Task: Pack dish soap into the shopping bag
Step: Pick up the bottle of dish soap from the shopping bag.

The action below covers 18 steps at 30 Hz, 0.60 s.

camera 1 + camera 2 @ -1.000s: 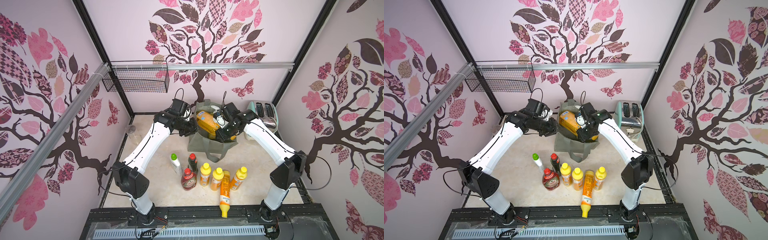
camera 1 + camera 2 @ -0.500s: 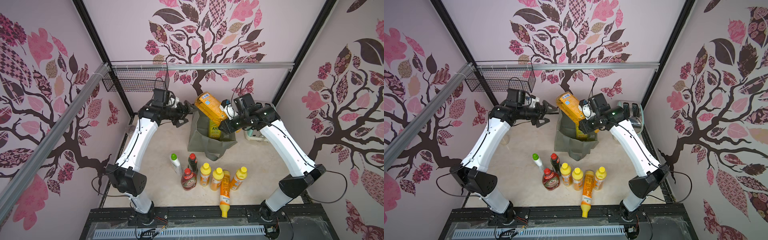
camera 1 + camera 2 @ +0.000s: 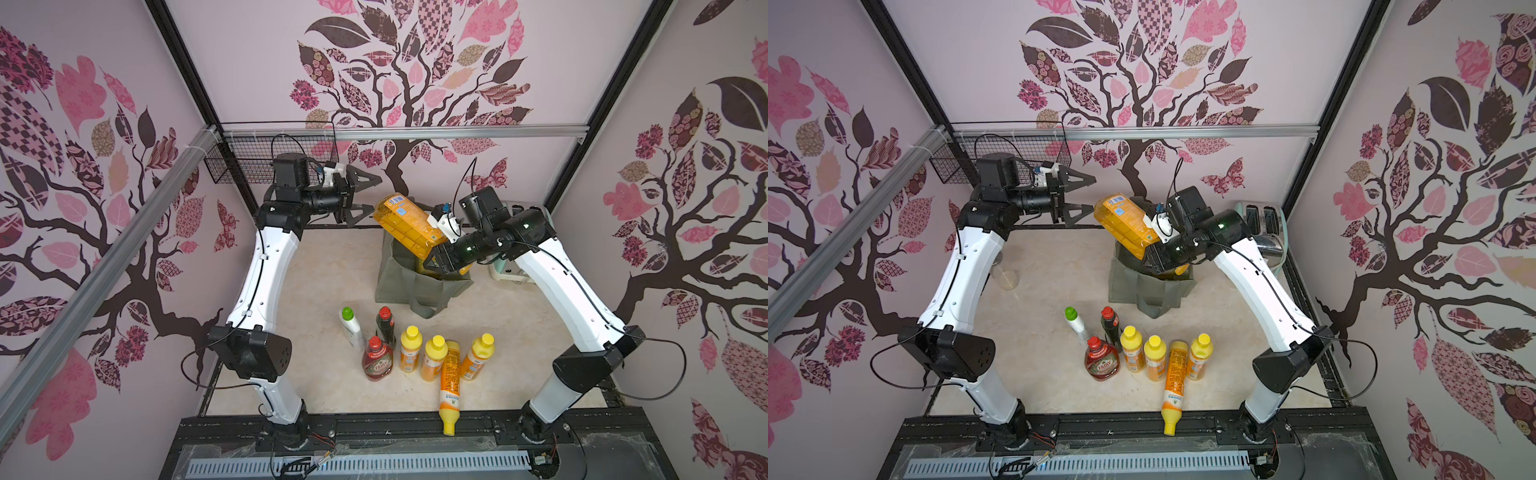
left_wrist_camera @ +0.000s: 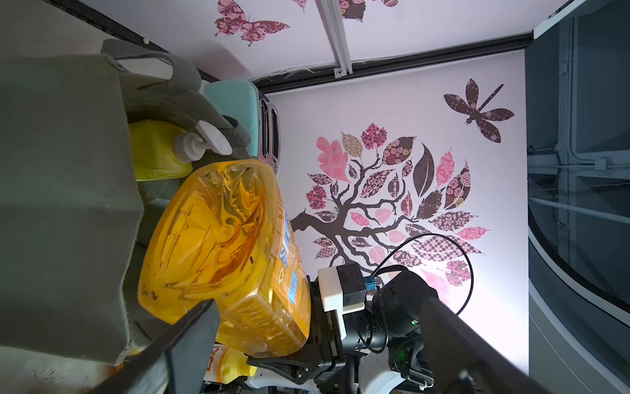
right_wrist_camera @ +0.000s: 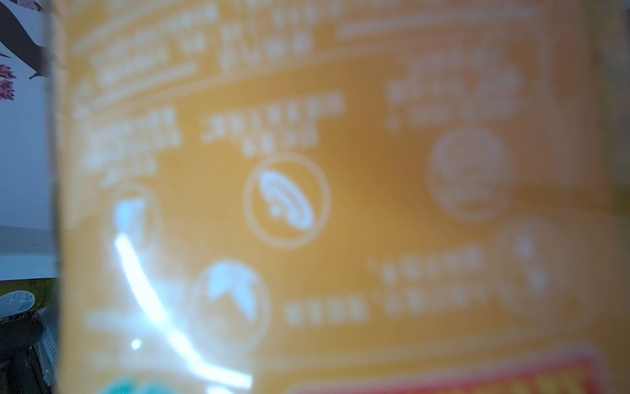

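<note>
The large orange dish soap bottle (image 3: 409,224) (image 3: 1125,222) hangs tilted over the mouth of the grey-green shopping bag (image 3: 399,278) (image 3: 1133,291), and my right gripper (image 3: 440,259) is shut on its lower part. Its blurred label (image 5: 306,204) fills the right wrist view. A yellow pump bottle (image 4: 153,153) sits inside the bag (image 4: 61,170). My left gripper (image 3: 365,195) stands open just left of the bottle's base (image 4: 221,245), holding nothing. Several more soap bottles stand on the table in front: white green-capped (image 3: 351,326), dark red-capped (image 3: 385,324), red Fairy (image 3: 378,359), three small orange ones (image 3: 432,357). Another (image 3: 449,382) lies flat.
A toaster (image 3: 1262,220) stands at the back right, close behind my right arm. A black wire basket (image 3: 245,164) hangs on the back left wall. A clear glass jar (image 3: 1005,274) sits at the left edge of the table.
My left gripper let go, opened wide and drew back to the left. My right arm lifted the orange bottle up from the bag and holds it tilted over the opening.
</note>
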Each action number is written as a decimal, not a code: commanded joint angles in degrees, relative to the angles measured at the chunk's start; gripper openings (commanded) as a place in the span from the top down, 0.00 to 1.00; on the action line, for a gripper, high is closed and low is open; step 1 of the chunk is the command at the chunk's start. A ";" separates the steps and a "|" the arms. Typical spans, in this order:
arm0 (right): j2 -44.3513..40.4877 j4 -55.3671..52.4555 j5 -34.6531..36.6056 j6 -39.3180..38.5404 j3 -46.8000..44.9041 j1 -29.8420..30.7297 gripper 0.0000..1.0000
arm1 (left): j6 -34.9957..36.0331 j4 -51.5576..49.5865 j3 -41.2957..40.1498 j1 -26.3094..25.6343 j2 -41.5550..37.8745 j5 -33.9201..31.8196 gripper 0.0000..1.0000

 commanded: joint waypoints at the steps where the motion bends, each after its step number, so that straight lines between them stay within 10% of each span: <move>1: -2.36 10.04 -6.28 -2.17 5.42 1.90 0.96 | 8.09 -9.53 0.84 -0.77 0.83 2.33 0.02; 18: -2.97 11.88 -9.70 0.17 5.37 3.02 0.98 | 11.11 -16.13 -0.94 -1.90 -0.31 -0.68 0.02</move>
